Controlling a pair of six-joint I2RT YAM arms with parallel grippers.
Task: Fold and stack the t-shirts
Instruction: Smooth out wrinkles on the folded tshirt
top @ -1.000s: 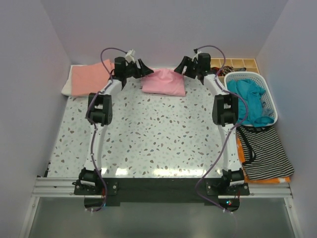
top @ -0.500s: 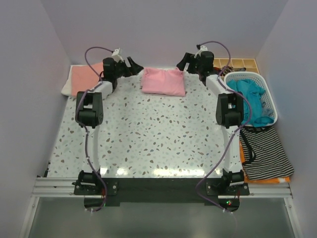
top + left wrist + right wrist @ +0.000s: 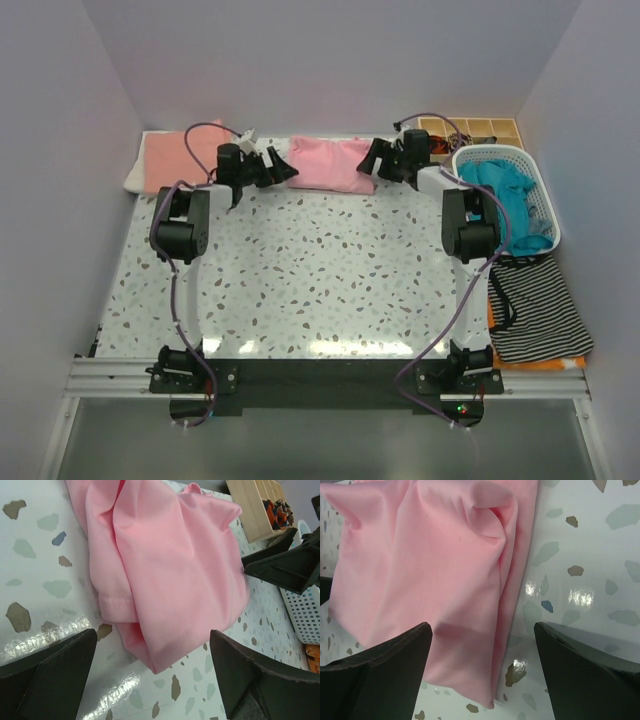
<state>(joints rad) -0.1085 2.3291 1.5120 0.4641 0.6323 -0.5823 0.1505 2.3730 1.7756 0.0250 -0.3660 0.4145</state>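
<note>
1. Far edge of the table (image 3: 300, 280), about mid-width: folded t-shirt (image 3: 328, 165), lying flat.
2. Flanking it: left gripper (image 3: 283, 167) just at its left end and right gripper (image 3: 368, 160) just at its right end, facing each other across it.
3. Far-left corner, well left of the left gripper: another folded t-shirt (image 3: 175, 158) on top of a second one (image 3: 134, 178).
4. Along the right side of the table, toward the back: basket (image 3: 546, 205) with a bunched t-shirt (image 3: 505, 195) in it.
5. Right behind the basket, in the far-right corner: compartment tray (image 3: 480, 127) with small bits in a few slots.
6. In front of the basket, along the table's right edge: loose garment (image 3: 540, 315) spread over another one (image 3: 560, 364).
</note>
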